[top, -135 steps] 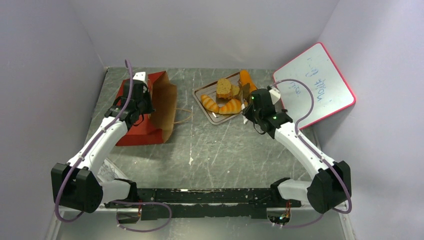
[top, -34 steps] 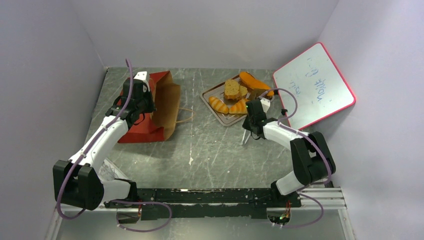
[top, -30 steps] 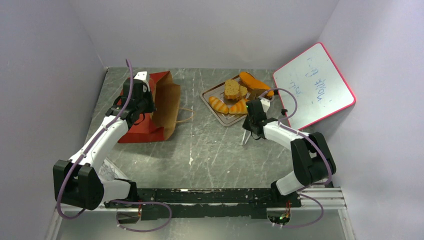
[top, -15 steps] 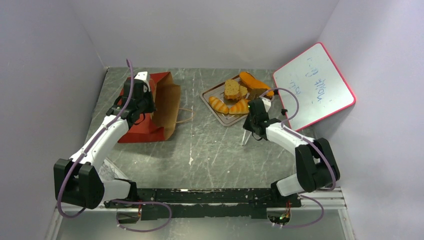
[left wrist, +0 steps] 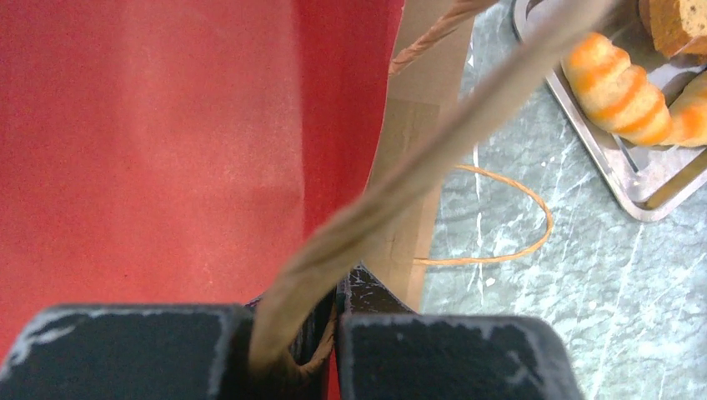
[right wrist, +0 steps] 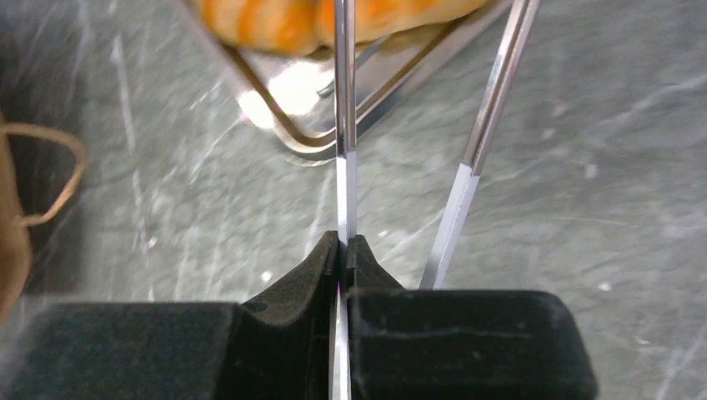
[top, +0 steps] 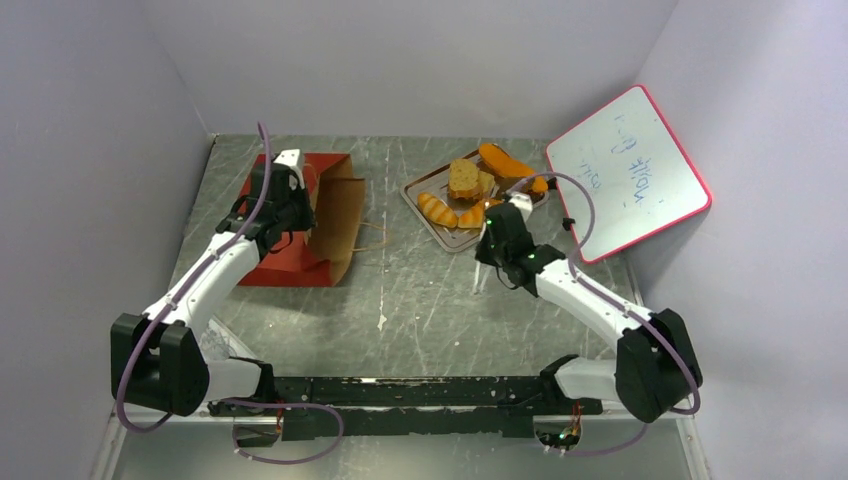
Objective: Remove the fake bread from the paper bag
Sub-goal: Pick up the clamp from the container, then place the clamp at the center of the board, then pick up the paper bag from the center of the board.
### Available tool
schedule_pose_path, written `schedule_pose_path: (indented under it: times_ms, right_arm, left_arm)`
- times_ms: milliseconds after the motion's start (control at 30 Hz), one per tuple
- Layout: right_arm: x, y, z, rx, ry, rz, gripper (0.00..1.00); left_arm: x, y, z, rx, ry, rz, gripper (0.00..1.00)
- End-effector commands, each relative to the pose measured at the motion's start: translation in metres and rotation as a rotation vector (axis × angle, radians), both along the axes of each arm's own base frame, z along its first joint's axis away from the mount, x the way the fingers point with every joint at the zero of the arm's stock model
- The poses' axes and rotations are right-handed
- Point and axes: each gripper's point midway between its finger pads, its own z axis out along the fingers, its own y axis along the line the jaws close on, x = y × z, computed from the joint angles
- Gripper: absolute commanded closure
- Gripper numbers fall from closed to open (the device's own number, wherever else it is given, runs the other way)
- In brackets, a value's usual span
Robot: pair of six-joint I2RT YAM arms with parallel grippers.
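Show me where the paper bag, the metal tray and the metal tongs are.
paper bag (top: 295, 262), top view, on its red outer side.
metal tray (left wrist: 654, 179), left wrist view, on the bare floor near its corner.
metal tongs (right wrist: 491, 108), right wrist view, on the free arm.

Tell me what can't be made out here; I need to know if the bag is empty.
- Depths of the paper bag: top view, under its red upper wall and the left arm.
- Tips of the tongs: right wrist view, cut by the top edge.
- Whiteboard writing: top view, too small.

red paper bag (left wrist: 167, 150), orange-striped bread (left wrist: 615, 87), silver tray (left wrist: 642, 182) and tongs (right wrist: 490, 108).
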Motion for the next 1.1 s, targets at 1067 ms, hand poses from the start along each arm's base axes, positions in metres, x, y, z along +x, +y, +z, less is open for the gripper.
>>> schedule_pose_path:
  times_ms: [1067]
  right_arm:
    - [-0.117,0.246,0.008,-0.101,-0.022,0.699,1.0]
  left_arm:
    - [-0.015,-0.025,-0.007,0.147,0.018,-0.082,0.93]
